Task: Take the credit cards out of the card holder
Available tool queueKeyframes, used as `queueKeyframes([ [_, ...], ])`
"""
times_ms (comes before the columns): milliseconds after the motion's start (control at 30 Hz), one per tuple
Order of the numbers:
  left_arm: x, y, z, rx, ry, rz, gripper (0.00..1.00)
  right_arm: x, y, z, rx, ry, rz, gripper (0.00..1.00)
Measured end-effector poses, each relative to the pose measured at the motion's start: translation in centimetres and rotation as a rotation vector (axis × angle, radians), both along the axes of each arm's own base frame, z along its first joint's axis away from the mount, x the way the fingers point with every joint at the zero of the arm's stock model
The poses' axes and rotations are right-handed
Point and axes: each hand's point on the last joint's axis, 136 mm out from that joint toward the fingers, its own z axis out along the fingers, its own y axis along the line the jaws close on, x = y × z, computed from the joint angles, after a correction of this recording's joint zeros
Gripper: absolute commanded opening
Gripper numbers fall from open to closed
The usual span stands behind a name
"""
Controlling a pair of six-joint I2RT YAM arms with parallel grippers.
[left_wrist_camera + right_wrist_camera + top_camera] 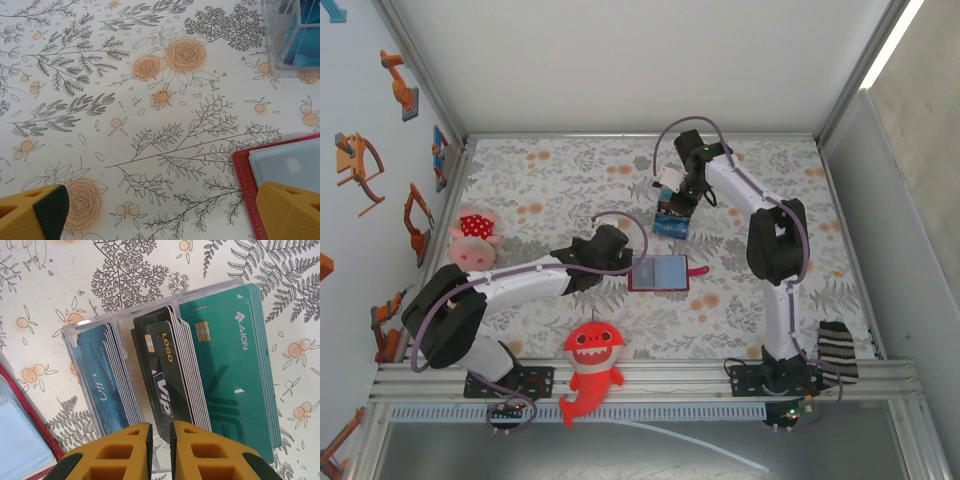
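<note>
Dark red and opened flat, the card holder (659,272) lies near the middle of the table (550,180). Its bluish-grey inner panels face up, and a short strap tab sticks out at its right edge. Whether any card sits in its pockets cannot be told.

The left hand (623,268) is at the holder's left edge with its yellow fingers spread wide and nothing between them. In the left wrist view one fingertip hangs over the holder's stitched red border and the other is well off over the flowered cloth.

Just beyond the holder, toward the far side of the table, stands a clear box (75,335). The credit cards (220,370) stand on edge in it in three stacks: blue at the near end, black in the middle, green-teal at the far end. The teal ones are the tallest.

The right hand (159,440) hovers over the box, by the right end of the black stack. Its fingers stand only a slit apart, and it cannot be told whether they pinch a card or are released.

Farther out, a red shark plush (590,365) lies at the near edge between the two arm bases. A pink pig plush (472,240) sits toward the left wall, and a black-and-white striped cloth (838,350) rests beside the right arm's base.
</note>
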Motion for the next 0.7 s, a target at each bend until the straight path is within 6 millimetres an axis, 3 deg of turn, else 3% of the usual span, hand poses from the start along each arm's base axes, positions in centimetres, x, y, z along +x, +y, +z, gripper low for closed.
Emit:
queueKeyframes([
  [167, 0.0, 0.1, 0.0, 0.0, 0.0, 0.002, 0.97, 0.1, 0.0, 0.3, 0.009, 0.0, -0.029, 0.2],
  [367, 0.6, 0.7, 0.5, -0.039, -0.004, 0.043, 0.97, 0.1, -0.2, 2.5, 0.048, -0.048, -0.122, 0.28],
  [533, 1.4, 2.8, 1.5, -0.117, -0.018, 0.137, 0.97, -0.7, -1.1, 5.3, 0.096, -0.111, -0.251, 0.33],
  [700, 1.7, 4.9, 1.9, -0.181, -0.029, 0.232, 0.97, -2.4, -1.7, 6.4, 0.136, -0.141, -0.376, 0.35],
])
